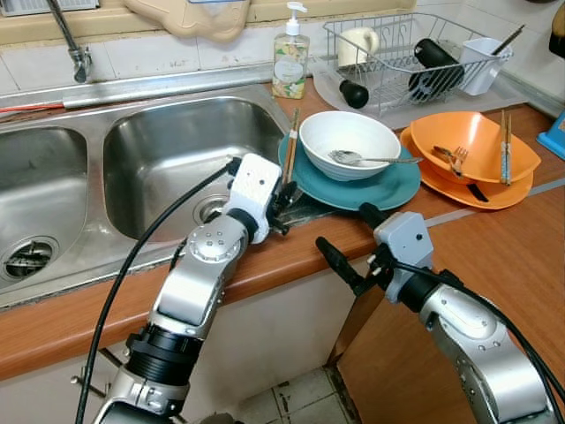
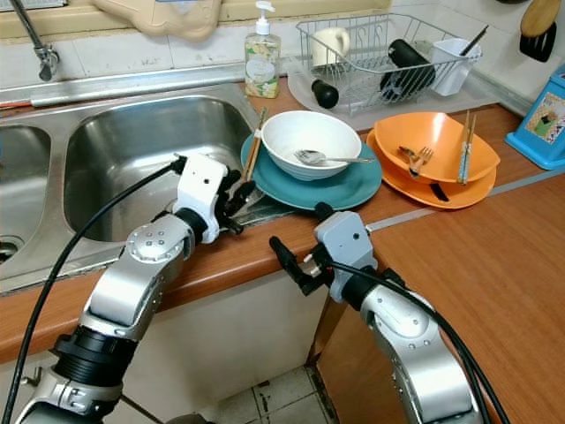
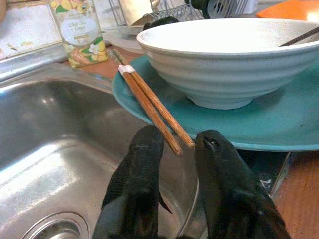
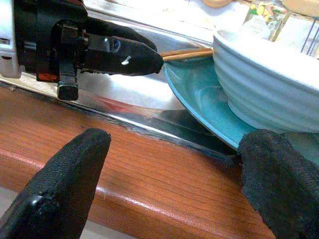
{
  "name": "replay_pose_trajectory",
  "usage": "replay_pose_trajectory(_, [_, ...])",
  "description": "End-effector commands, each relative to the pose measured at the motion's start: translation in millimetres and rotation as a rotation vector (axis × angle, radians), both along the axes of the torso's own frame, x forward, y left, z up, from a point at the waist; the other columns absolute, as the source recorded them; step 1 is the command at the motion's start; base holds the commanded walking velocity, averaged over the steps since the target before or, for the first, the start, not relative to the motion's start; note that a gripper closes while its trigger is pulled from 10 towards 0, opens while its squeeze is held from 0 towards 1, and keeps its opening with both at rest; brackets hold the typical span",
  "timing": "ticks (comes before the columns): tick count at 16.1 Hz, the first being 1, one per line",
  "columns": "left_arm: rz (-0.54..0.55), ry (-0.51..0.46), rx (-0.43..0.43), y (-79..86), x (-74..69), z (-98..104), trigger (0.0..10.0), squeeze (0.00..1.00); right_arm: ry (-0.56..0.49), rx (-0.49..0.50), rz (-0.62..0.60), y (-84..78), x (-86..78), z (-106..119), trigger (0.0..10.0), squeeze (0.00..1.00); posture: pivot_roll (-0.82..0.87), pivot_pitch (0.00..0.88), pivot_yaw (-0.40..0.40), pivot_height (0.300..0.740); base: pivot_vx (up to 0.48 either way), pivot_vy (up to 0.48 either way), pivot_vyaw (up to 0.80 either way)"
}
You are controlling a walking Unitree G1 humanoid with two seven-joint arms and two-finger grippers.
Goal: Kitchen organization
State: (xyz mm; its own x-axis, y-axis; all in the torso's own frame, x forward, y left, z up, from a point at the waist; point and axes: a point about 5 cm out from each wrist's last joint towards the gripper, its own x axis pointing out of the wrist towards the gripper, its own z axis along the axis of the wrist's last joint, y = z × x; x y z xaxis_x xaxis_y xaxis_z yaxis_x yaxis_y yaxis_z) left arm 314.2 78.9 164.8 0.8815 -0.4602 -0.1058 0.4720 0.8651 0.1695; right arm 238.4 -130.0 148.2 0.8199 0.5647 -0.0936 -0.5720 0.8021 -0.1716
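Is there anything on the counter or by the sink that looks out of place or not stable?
Yes. The teal plate juts over the sink edge, carrying a white bowl. Wooden chopsticks lie on its rim, pointing over the basin, between the left pincer's open fingers.

Bright even light; glare on steel sink (image 1: 177, 150); head views sharp; wrist views soft close up.

On the worktop (image 1: 494, 256) there is one teal plate (image 1: 380, 187) carrying one white bowl (image 1: 349, 141) with one spoon (image 1: 353, 159), and at its 9 o'clock edge one pair of chopsticks (image 1: 290, 146). At 3 o'clock sit two stacked orange dishes (image 1: 472, 146) holding one fork (image 1: 455, 159) and one more chopstick pair (image 1: 505, 146); at 12 o'clock stand one soap bottle (image 1: 290, 57) and one dish rack (image 1: 406, 57). Two sink basins (image 1: 177, 150) lie at 9 o'clock
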Motion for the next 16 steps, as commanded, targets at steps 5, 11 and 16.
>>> replay_pose_trajectory(5, [0.048,0.002,0.013,6.4,5.1,2.1,0.0,0.0,0.007,-0.011,-0.012,-2.4,-0.7,-0.1,10.0,0.0,-0.04,0.0,0.019,0.74,0.0,0.0,0.0])
replay_pose_trajectory(11, [0.091,-0.008,0.031,16.0,7.5,3.3,0.0,0.0,0.008,-0.015,-0.011,-2.2,-0.2,-0.6,10.0,0.0,-0.04,0.0,0.016,0.74,0.0,0.0,0.0])
replay_pose_trajectory(16, [0.235,-0.09,-0.033,44.0,13.2,16.5,0.0,0.0,-0.003,-0.023,-0.021,-3.1,2.7,-0.5,10.0,0.0,-0.04,0.0,0.017,0.74,0.0,0.0,0.0])
